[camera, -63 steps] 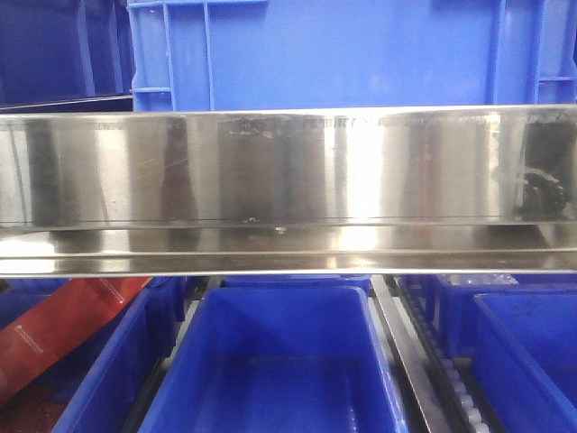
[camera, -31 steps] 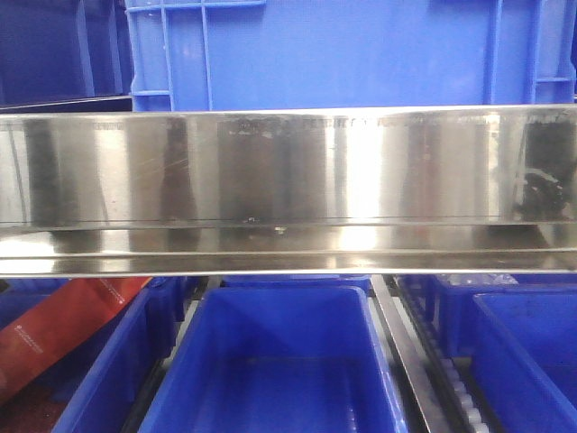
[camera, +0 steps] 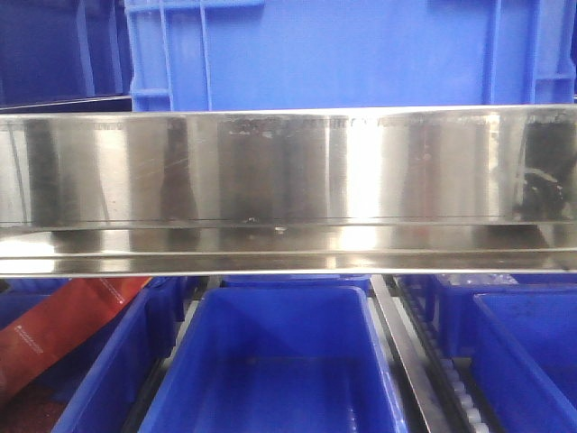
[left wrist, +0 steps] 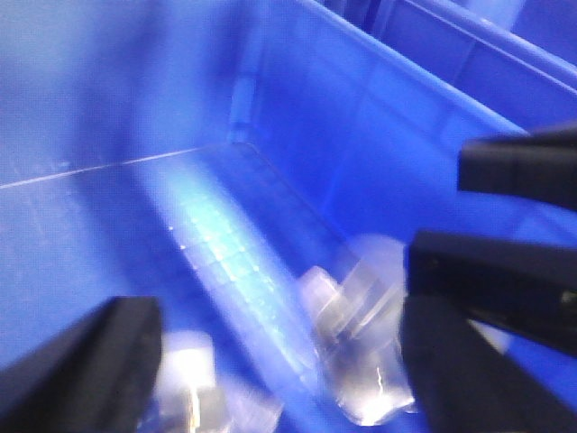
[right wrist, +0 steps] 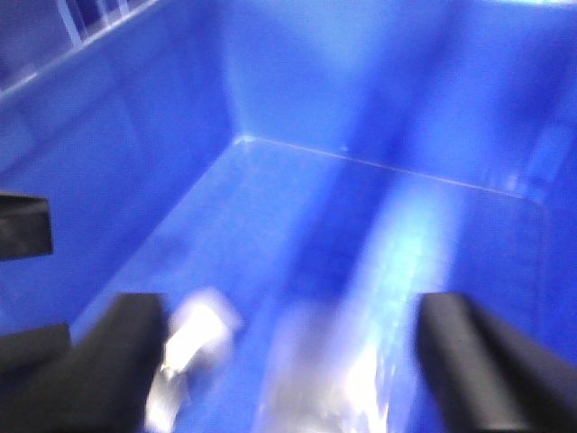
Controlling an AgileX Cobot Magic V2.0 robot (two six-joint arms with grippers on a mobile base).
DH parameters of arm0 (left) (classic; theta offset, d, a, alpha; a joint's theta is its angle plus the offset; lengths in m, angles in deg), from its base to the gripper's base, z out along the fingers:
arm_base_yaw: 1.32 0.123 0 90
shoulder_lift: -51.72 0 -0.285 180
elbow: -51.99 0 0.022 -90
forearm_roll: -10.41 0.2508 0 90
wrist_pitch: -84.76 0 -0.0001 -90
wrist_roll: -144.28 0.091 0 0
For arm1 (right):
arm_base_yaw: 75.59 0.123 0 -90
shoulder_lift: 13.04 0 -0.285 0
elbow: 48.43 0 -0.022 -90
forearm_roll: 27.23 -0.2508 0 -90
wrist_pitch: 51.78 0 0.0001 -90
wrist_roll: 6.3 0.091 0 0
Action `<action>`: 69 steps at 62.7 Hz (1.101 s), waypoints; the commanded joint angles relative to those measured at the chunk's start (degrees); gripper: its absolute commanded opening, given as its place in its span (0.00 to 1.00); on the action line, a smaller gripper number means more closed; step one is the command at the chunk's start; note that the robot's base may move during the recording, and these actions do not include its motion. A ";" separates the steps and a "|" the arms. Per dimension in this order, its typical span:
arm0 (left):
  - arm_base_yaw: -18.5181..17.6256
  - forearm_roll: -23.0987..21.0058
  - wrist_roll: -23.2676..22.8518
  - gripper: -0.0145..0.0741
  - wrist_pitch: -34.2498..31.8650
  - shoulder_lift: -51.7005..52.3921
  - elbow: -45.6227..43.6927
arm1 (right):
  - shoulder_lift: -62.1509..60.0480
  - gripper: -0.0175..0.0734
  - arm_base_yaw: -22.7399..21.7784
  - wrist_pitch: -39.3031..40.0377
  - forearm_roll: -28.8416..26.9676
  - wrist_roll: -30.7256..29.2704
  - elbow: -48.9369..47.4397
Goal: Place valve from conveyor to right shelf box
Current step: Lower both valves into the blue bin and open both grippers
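Left jaws wide, down in a blue box [left wrist: 379, 135], blurred shiny pieces [left wrist: 361, 370] between them. Right jaws wide as well, blurred valve [right wrist: 194, 334] on box floor just beside the left-hand jaw.

A steel shelf [camera: 288, 180] carries a blue crate [camera: 343, 54]; blue boxes [camera: 279, 329] sit below

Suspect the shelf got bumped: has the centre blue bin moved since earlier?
No. The centre blue bin sits where it was, rim corners unchanged beneath the steel rail.
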 commanded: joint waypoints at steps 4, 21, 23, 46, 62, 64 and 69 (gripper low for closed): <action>-0.27 -0.41 -0.46 0.69 -0.33 0.13 -0.43 | -0.69 0.76 0.02 0.77 -0.07 -0.37 -0.45; -0.27 -0.41 -0.46 0.59 0.39 1.11 -0.43 | -2.95 0.72 0.02 -0.33 -0.20 -0.37 -0.45; -0.27 -0.41 -0.46 0.52 0.39 1.27 -0.43 | -3.21 0.68 0.02 -0.41 -0.20 -0.37 -0.45; 2.36 -1.85 -0.46 0.04 2.87 2.01 -0.43 | -3.69 0.01 -0.22 -3.50 -0.20 -0.37 -0.45; 4.45 1.37 -0.46 0.04 3.66 8.50 -0.43 | -9.04 0.01 -0.22 -7.41 0.24 -0.37 -0.35; 4.45 2.43 -0.46 0.04 3.53 9.42 -0.43 | -9.96 0.01 -0.22 -6.66 0.47 -0.37 -0.14; 4.45 3.73 -1.05 0.04 3.53 11.72 -0.21 | -12.47 0.01 -0.22 -3.47 1.73 -0.37 0.96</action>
